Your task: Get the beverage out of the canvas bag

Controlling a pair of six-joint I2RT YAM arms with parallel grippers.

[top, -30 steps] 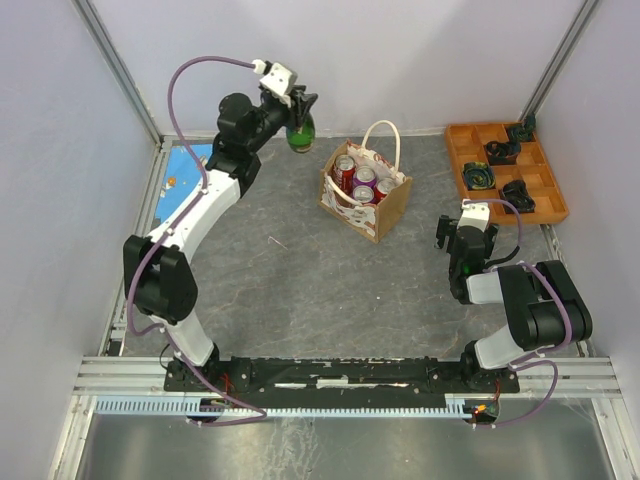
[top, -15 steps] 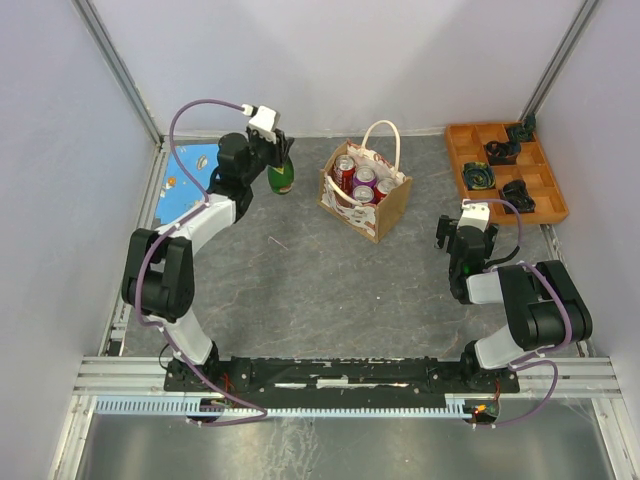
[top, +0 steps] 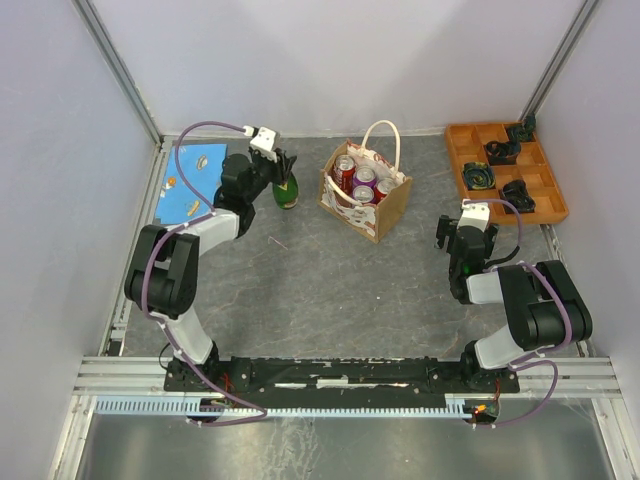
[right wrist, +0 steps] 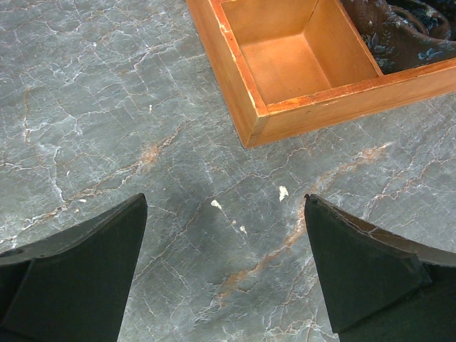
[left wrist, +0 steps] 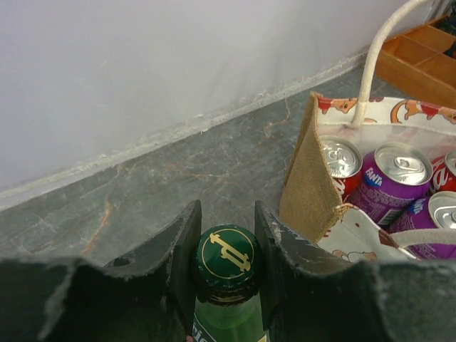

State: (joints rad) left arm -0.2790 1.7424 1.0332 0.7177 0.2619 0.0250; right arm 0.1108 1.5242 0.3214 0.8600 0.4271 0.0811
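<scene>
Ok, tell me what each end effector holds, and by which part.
Left end effector grips the green bottle by the top of its neck; right end effector is open, holding nothing.

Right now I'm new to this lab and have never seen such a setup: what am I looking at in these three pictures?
Two robot arms are bolted at the near edge of a table. One picture looks down from above; the other two come from a camera on each wrist. On the table stand a bag with soda cans in it and an orange tray. The left gripper is shut on the neck of a green bottle, left of the bag. The right gripper is open over bare table near the tray, holding nothing.
</scene>
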